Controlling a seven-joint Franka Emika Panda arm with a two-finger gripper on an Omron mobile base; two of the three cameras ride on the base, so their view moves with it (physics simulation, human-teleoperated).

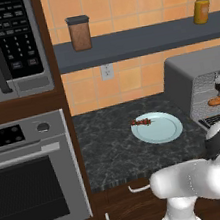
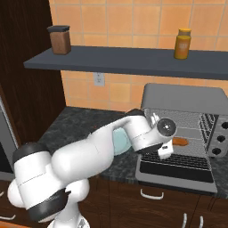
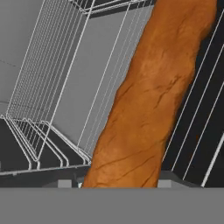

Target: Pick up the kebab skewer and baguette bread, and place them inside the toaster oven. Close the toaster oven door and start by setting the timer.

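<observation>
A white robot arm reaches into the open toaster oven (image 2: 185, 95) on a dark speckled worktop (image 2: 75, 122), its door (image 2: 176, 171) folded down flat. The baguette bread (image 2: 180, 141) is held in the gripper, inside the oven. A pale plate (image 2: 119, 141) shows behind the arm; a brown canister (image 2: 59, 39) and yellow jar (image 2: 182, 43) stand on the shelf (image 2: 124, 62) above.

2 base views flank the arm, sharing the toaster oven (image 2: 185, 100); the hand view sits close inside it.
</observation>
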